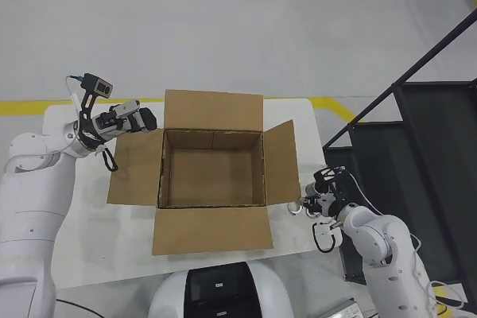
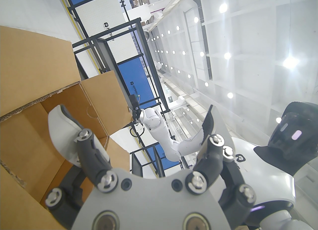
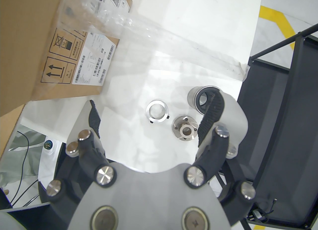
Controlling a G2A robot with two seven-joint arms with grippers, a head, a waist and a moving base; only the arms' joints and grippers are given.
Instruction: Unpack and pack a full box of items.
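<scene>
An open cardboard box (image 1: 213,181) stands in the middle of the white table (image 1: 79,238) with all its flaps folded out; its inside shows bare cardboard. My left gripper (image 1: 140,119) (image 2: 135,123) hangs open by the box's far left corner, holding nothing. My right gripper (image 1: 308,204) (image 3: 153,99) is open well above the table, right of the box. Under it lie a metal ring (image 3: 157,111), a flanged metal hub (image 3: 185,130) and a short metal cylinder (image 3: 202,96), which is partly hidden behind one finger (image 3: 211,114). These parts (image 1: 294,208) sit beside the right flap.
A strip of clear tape (image 3: 174,42) stretches from the box's labelled side (image 3: 62,42) to the table edge. A dark metal rack (image 1: 429,159) stands close on the right. Bare table lies left of the box.
</scene>
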